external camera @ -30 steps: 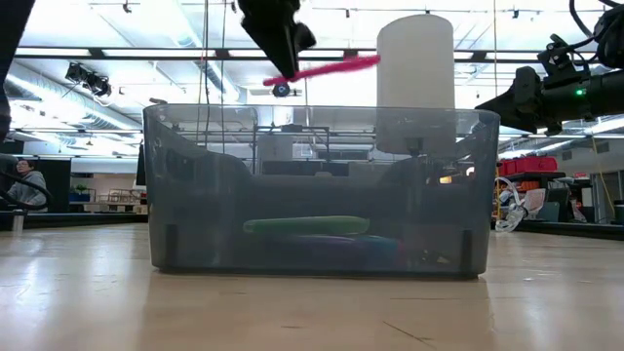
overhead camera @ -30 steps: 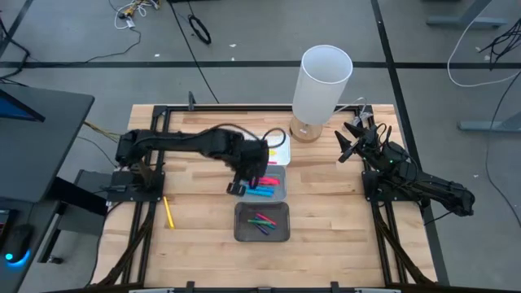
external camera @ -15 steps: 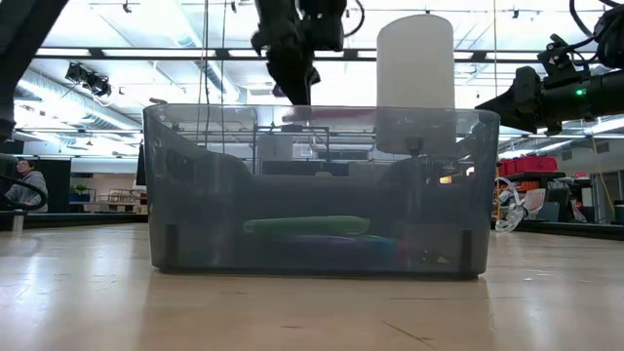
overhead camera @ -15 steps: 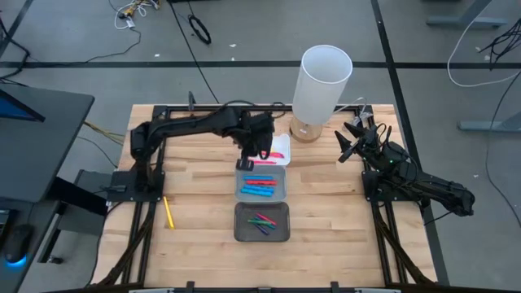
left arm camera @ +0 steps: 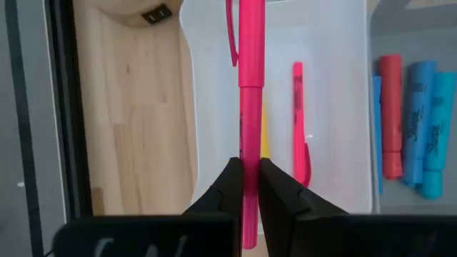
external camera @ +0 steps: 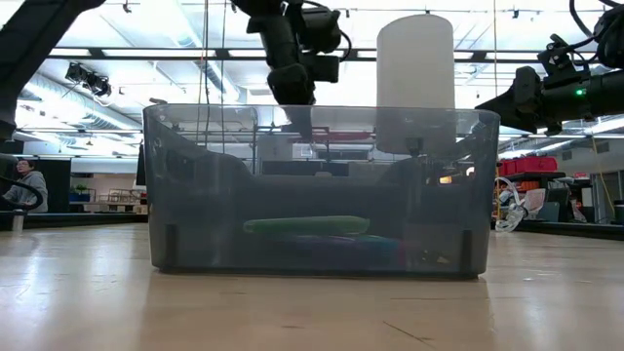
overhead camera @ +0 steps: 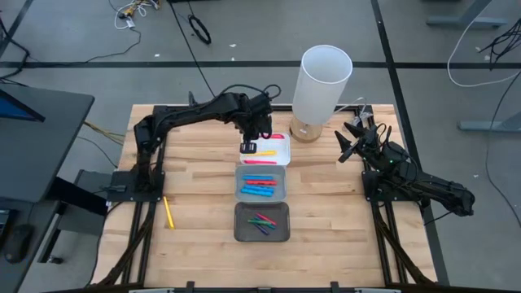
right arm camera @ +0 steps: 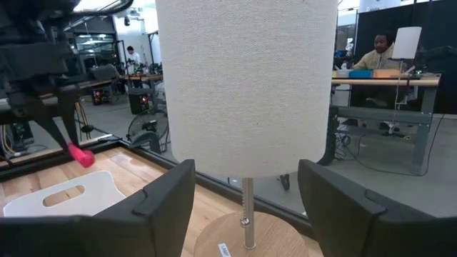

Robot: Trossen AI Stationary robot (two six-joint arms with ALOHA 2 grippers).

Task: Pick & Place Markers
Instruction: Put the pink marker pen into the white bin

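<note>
Left gripper (left arm camera: 249, 187) clenched on a pink marker (left arm camera: 250, 93), marker running straight out past the fingertips, hovering over the far white tray (overhead camera: 281, 153). Right gripper (overhead camera: 350, 138) released, parked right near the lamp (overhead camera: 322, 81).

smooth pink plastic marker (left arm camera: 250, 107), matt white plastic tray (left arm camera: 335, 86), wood-grain table (left arm camera: 136, 128), cloth lampshade (right arm camera: 246, 78).

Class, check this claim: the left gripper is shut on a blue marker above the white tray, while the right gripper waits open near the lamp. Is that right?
Not quite. The left wrist view shows the left gripper shut on a pink marker, not blue, above the white tray. The right gripper does wait open near the lamp.
</note>
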